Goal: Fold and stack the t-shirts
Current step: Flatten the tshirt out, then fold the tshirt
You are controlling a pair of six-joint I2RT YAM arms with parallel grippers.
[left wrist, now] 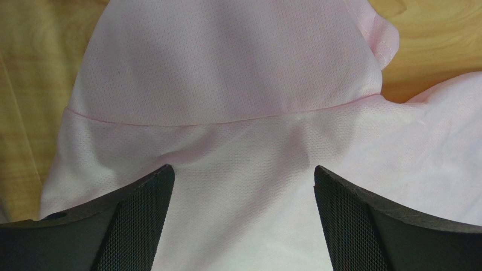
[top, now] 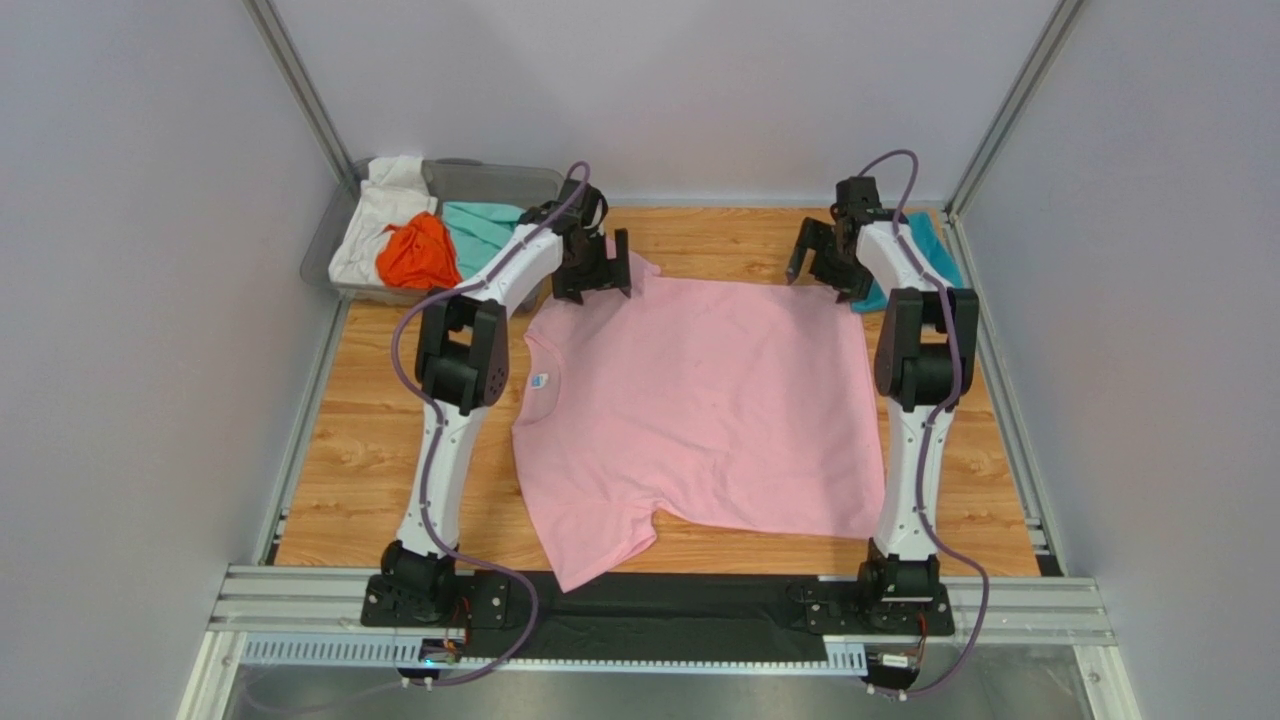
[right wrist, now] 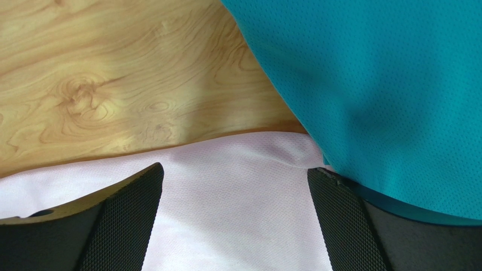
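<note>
Pink t-shirt (top: 699,413): spread flat on the table (top: 376,450) for folding. Left gripper (left wrist: 243,186) over its far sleeve, right gripper (right wrist: 235,180) over its far hem corner beside the teal t-shirt (right wrist: 384,84); we hold both wide apart, empty, likely to pinch that edge.

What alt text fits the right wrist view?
The right end effector, open, hangs over the edge of a light pink t-shirt lying on a wooden table. A teal t-shirt fills the upper right, meeting the pink one's corner.
</note>
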